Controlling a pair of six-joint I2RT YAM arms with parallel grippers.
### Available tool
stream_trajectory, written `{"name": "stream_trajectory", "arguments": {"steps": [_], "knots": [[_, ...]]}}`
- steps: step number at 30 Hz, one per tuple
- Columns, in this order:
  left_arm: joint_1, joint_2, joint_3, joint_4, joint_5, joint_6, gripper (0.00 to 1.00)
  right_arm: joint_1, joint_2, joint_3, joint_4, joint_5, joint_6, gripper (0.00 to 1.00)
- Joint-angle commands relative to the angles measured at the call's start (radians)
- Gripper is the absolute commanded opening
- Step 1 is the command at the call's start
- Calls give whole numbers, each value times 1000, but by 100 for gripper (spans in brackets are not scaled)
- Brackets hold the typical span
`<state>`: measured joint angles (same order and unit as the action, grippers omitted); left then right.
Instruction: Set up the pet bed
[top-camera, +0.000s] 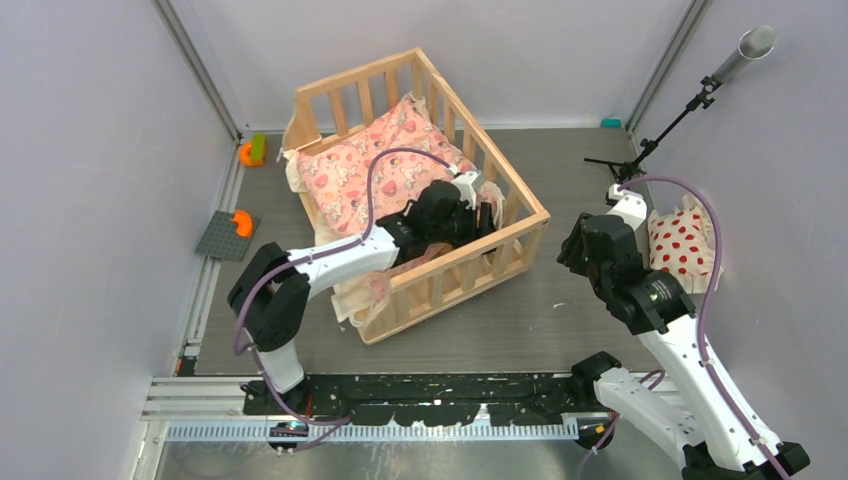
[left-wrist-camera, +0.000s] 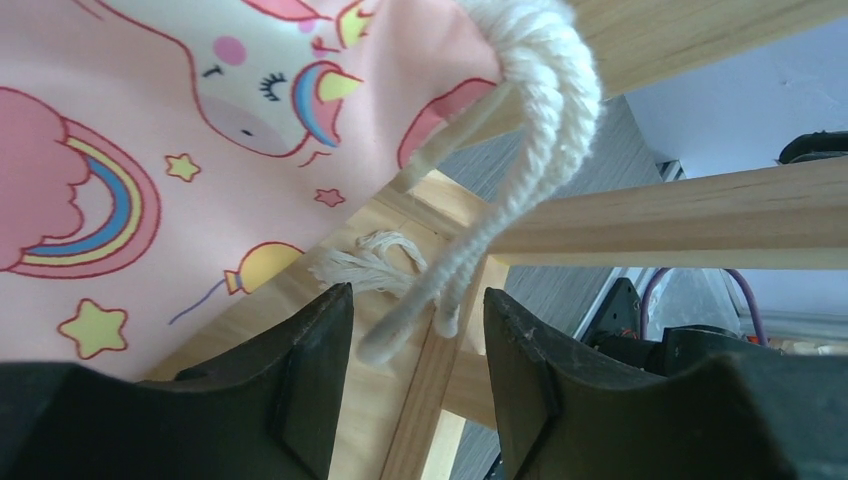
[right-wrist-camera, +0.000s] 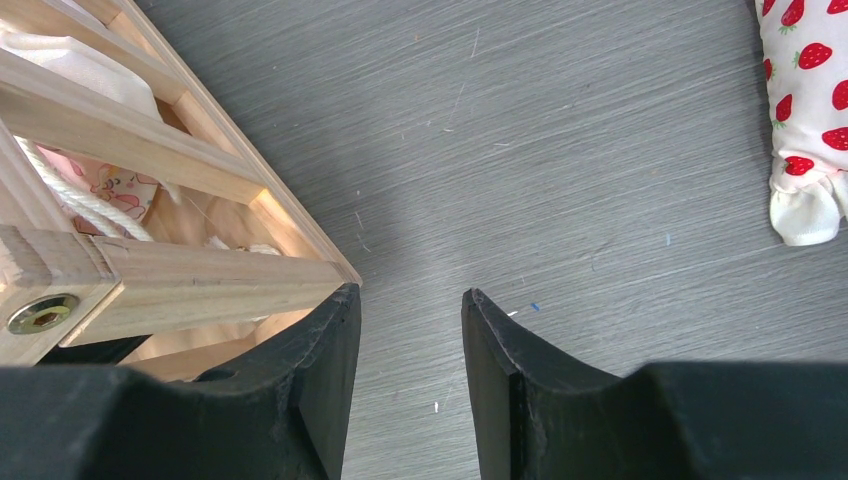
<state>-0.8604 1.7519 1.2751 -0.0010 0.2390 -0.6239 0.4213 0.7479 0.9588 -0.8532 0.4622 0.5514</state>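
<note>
The pet bed (top-camera: 520, 190), a light wooden frame with slatted rails, stands in the middle of the table with a pink cartoon-print cushion (top-camera: 375, 165) lying in it. My left gripper (top-camera: 487, 222) reaches inside the bed at its front right corner. In the left wrist view it (left-wrist-camera: 418, 305) is open, and a cream tie (left-wrist-camera: 520, 190) of the cushion (left-wrist-camera: 150, 150) hangs loose between the fingertips (left-wrist-camera: 325, 330) without being pinched. My right gripper (top-camera: 575, 250) hovers just right of the bed's corner post (right-wrist-camera: 60, 275), open (right-wrist-camera: 408, 300) over bare table.
A small white pillow with red dots (top-camera: 685, 245) lies by the right wall, behind my right arm. A microphone stand (top-camera: 690, 105) leans at the back right. Orange and green toys (top-camera: 252, 150) and a grey plate (top-camera: 225, 235) sit along the left wall.
</note>
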Motion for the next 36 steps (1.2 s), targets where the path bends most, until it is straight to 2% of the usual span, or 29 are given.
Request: {"name": "stream_trajectory", "arguments": {"steps": [1,3,12,16,24,29,31,36], "knots": [[-9,6,41,48,3,2,51,-5,-13,-5,19,5,2,47],[-10,10,41,42,0,8,46,-4,-17,-5,19,3,2,47],[-10,-11,43,-52,6,67,8,-4,-27,-9,17,2,-5,47],[-11,-6,82,-49,40,43,0,-4,-25,-15,21,-8,2,47],[-9,18,182,31,70,-31,0,-4,-19,-36,54,-22,16,46],[-9,29,177,49,78,-48,0,-38,28,-28,107,10,-16,38],[-9,28,161,66,78,-55,0,-93,58,-25,143,-46,-31,38],[-9,27,151,72,78,-60,0,-253,158,-41,245,-299,-37,33]]}}
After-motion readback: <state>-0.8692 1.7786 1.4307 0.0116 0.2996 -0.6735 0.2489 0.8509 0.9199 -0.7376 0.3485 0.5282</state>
